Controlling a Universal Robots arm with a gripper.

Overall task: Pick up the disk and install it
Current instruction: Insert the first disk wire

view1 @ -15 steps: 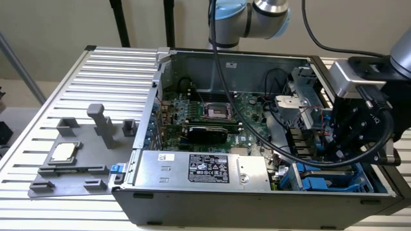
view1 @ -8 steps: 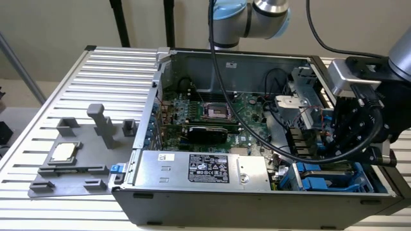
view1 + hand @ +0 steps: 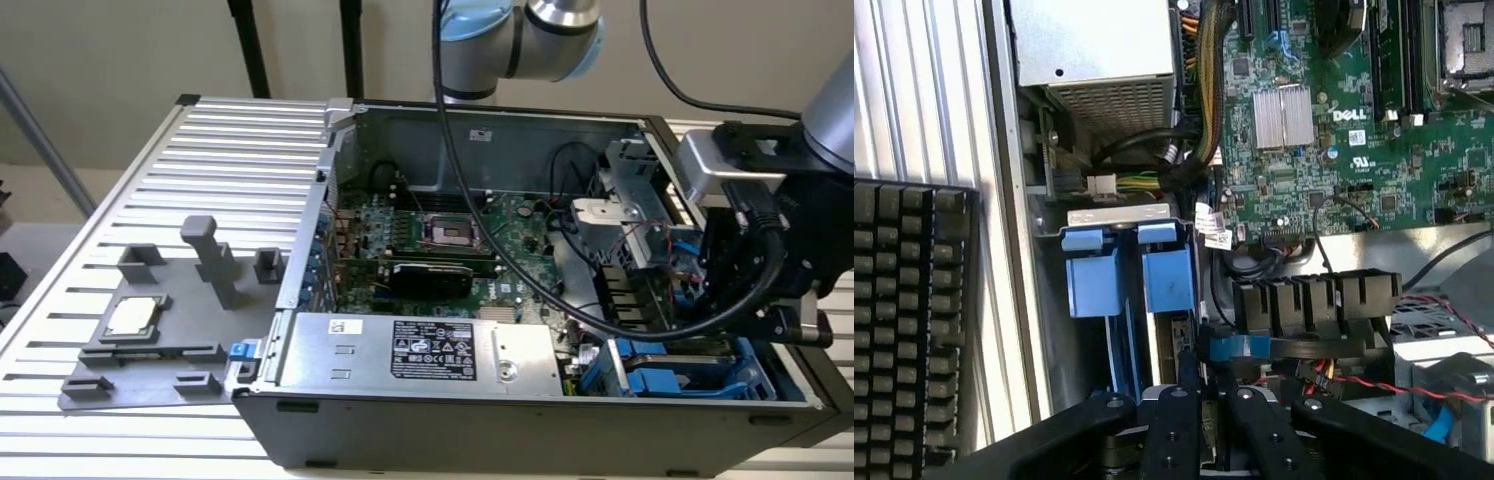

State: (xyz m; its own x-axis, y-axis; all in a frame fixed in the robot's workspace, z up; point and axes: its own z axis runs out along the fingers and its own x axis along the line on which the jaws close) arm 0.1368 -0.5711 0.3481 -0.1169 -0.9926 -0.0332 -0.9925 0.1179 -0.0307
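Blue plastic edges mark the disk [image 3: 1154, 300], which stands on its edge in the drive bay at the open computer case's [image 3: 534, 425] front corner, beside the silver power supply [image 3: 420, 352]. The gripper [image 3: 1199, 400] is low over the bay, its fingers not yet on the disk.

Before me lies an open computer case [image 3: 747, 425] on a slatted table [image 3: 227, 150]. Inside I see the green motherboard [image 3: 1374, 150], and a silver box [image 3: 427, 355] with a black label along the near wall. Beside the case a grey tray [image 3: 147, 370] holds a small square chip [image 3: 135, 317].
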